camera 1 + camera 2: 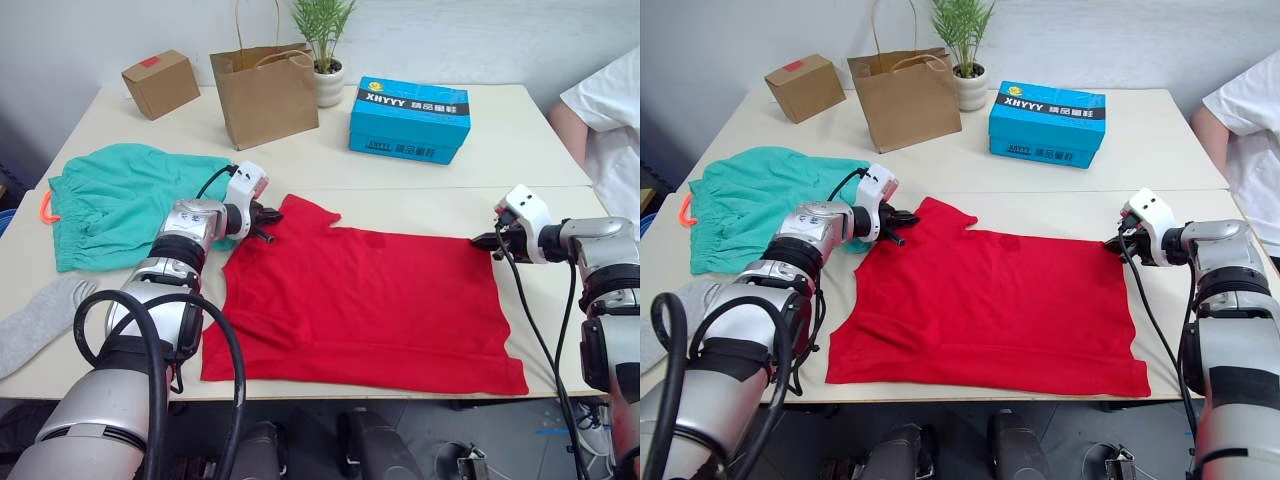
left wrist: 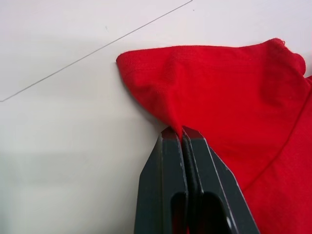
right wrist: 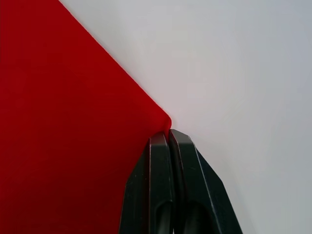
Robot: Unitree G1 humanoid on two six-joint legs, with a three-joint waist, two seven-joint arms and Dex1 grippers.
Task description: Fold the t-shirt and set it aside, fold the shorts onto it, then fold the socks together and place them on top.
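Bare table lies open behind the t-shirt; shorts crowd the left, box farther back.

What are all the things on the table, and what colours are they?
t-shirt: one, red, spread flat on the near table.
shorts: one pair, teal-green, beside the t-shirt on the robot's left.
sock: one seen, light grey, near left table edge.
cardboard box: one, brown, far left.
paper bag: one, brown, far middle.
potted plant: one, green, behind the bag.
blue box: one, far table.
person: one, white sleeve, far right.
left gripper: shut on the t-shirt's far left corner.
right gripper: shut on its far right corner.
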